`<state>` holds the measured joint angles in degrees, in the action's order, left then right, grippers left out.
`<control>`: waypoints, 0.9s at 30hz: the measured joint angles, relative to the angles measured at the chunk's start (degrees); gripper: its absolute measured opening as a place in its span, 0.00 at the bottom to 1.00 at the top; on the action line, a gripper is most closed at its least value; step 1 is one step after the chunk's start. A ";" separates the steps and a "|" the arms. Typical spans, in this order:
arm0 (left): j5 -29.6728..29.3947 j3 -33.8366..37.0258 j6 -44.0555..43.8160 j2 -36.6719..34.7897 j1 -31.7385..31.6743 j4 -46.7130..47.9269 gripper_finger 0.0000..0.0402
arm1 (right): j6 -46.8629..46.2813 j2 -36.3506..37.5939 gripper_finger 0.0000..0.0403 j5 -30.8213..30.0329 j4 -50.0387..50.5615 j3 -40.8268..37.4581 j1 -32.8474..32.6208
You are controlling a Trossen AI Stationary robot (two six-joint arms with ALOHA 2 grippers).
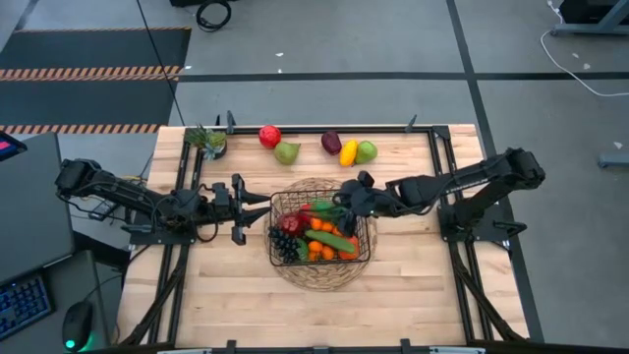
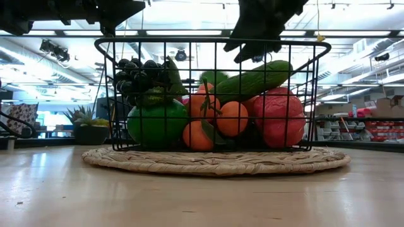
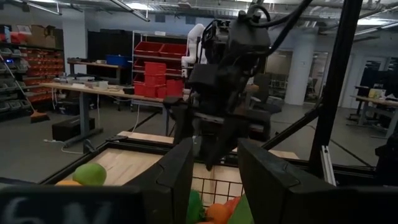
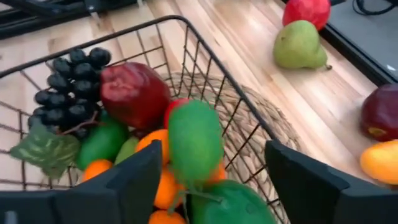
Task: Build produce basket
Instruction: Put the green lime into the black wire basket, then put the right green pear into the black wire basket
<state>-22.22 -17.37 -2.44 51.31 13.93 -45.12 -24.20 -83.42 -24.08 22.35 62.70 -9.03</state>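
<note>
The right gripper [image 1: 346, 205] hangs released above the wire basket's [image 1: 278, 202] rim, a green pear [image 4: 194, 140] below its fingers. The left gripper [image 1: 239, 208], jaws parted and empty, sits just outside the rim

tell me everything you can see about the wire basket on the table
The basket is black wire mesh with open grid sides and a thicker top rim, squarish with rounded corners. It stands upright on a round woven mat near the middle of the wooden table. It is heaped with toy produce: dark grapes, oranges, a cucumber and a red apple. The right gripper hovers open over its far side.
</note>
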 joint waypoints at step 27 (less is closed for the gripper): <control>0.02 -10.32 -10.01 0.00 -11.58 27.70 0.33 | 17.22 5.91 0.82 7.26 2.09 -0.01 29.72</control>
<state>-22.20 -27.69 -12.44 51.31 2.35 -17.42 -6.99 -77.51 -16.82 24.44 62.70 20.69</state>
